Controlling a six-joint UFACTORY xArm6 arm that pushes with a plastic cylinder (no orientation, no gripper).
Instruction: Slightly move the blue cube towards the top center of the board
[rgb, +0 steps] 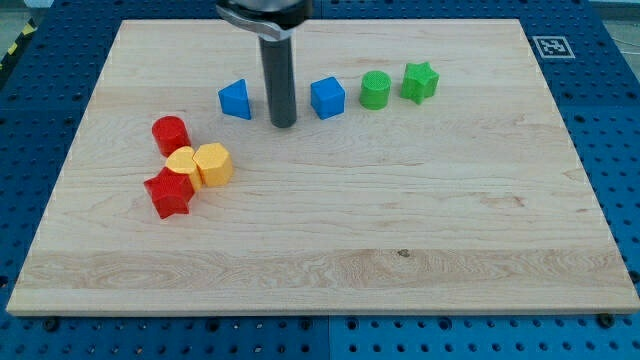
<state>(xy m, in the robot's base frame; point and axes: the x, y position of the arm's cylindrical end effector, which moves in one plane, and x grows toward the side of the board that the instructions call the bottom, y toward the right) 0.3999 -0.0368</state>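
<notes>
The blue cube sits on the wooden board near the view's top centre. My tip rests on the board just to the cube's left and slightly below it, with a small gap between them. A second blue block, with a slanted shape, sits to the tip's left. The tip stands between the two blue blocks and touches neither.
A green cylinder and a green star sit right of the blue cube. At the view's left a red cylinder, two yellow blocks and a red star cluster together.
</notes>
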